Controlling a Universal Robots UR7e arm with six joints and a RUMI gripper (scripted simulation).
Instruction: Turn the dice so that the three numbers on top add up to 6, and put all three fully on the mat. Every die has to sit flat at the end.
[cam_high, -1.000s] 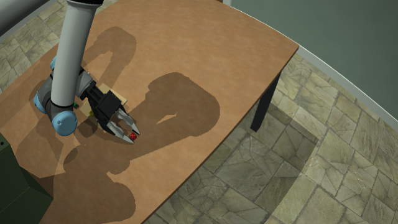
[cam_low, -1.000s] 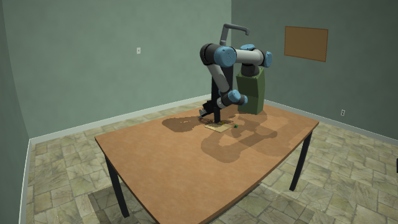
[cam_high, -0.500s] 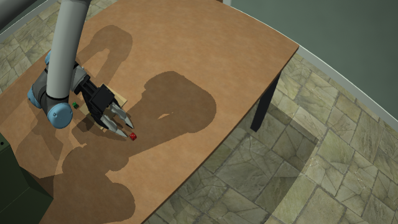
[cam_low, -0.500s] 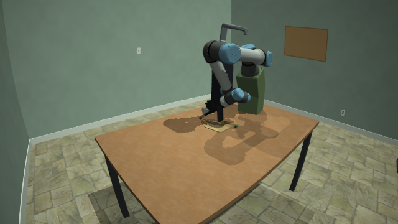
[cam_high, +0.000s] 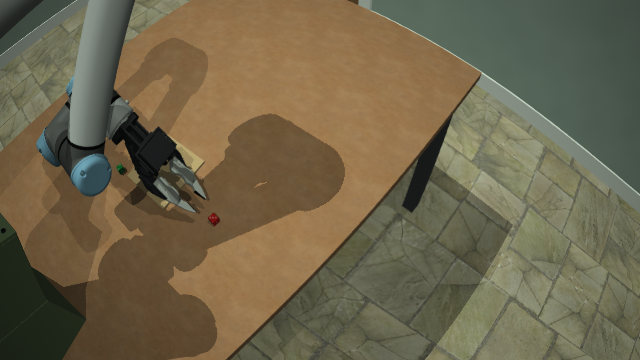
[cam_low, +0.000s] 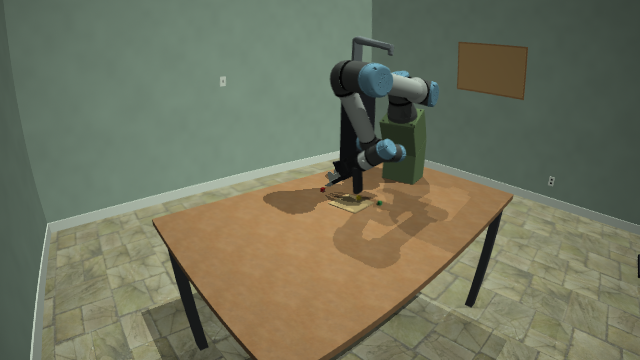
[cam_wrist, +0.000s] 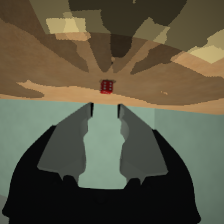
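The red die is on the table, off the mat. Its face towards the wrist camera shows two rows of three pips; I cannot tell whether that is its top. My gripper is tilted, with its fingers partly open and nothing between them. Its tips are a short way from the red die, on the mat's side. The tan mat lies partly under the gripper. A yellow die is at the mat, hidden in the top view. A green die is beside the mat. Their top numbers are unreadable.
The arm's blue wrist joint hangs close to the green die. The green pedestal stands at the table's end. The table edge runs beyond the red die. Arm shadows darken the mat and the red die's surroundings.
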